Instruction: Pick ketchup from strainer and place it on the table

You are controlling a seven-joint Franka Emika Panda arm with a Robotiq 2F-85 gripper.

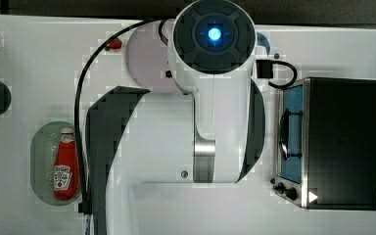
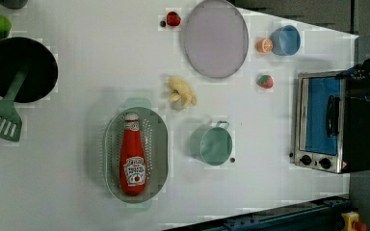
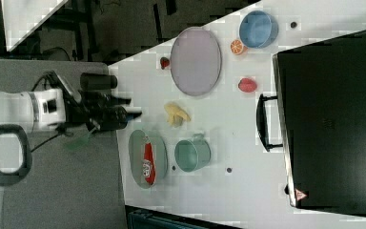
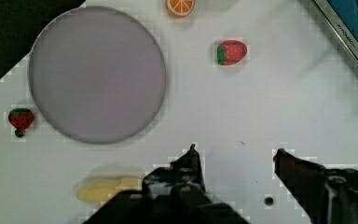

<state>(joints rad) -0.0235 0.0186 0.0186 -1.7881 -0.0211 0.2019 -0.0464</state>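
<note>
Lying in the strainer (image 2: 160, 144), ketchup (image 2: 133, 159) sits apart from the open end effector (image 4: 235, 151).

Red plastic ketchup squeeze bottle (image 2: 133, 161) with white cap and white label, lying flat, lengthwise inside the pale green oval perforated plastic strainer (image 2: 160, 144), which rests on the flat white counter (image 2: 77, 125).

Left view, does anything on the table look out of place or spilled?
One oddity: the ketchup lies on its side inside the strainer, a basin meant for draining. Nothing looks spilled or damaged.
</note>
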